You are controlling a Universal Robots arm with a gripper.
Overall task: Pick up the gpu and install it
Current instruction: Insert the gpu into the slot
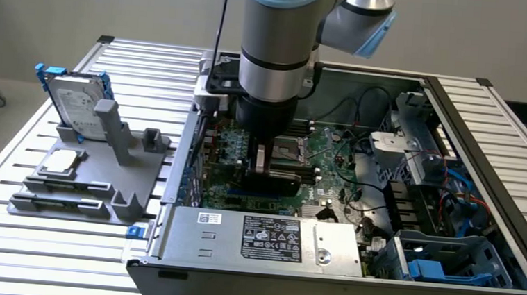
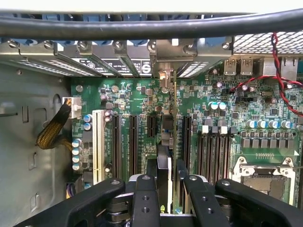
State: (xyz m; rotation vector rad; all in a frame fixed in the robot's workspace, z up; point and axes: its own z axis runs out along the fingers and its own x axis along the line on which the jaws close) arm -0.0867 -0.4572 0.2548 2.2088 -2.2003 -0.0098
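**A:** What carries everything?

**B:** A slatted metal table (image 1: 14,255). An open computer case (image 1: 235,285) covers most of it. A grey holder (image 1: 85,184) sits beside the case, by the table edge on the exterior view's left.

**A:** Anything in the holder?

**B:** A silver hard drive (image 1: 74,103) with blue rails, standing upright at the holder's far end.

**A:** And the arm?

**B:** The arm (image 1: 280,44) comes straight down into the case, over the middle of the green motherboard (image 1: 333,149). A boxed power supply (image 1: 267,239) lies along the case's near edge.

**A:** Where's the gpu?

**B:** The gpu (image 1: 275,183) stands on edge over the motherboard, under the gripper (image 1: 267,165). In the wrist view the gpu (image 2: 163,163) runs among the long black slots (image 2: 134,142). Its silver bracket end reaches the case's rear wall.

**A:** And the pincer?

**B:** The gripper (image 2: 168,178) is pinching the gpu, with one black finger on each face. I cannot tell whether the card's lower edge is down in a slot.
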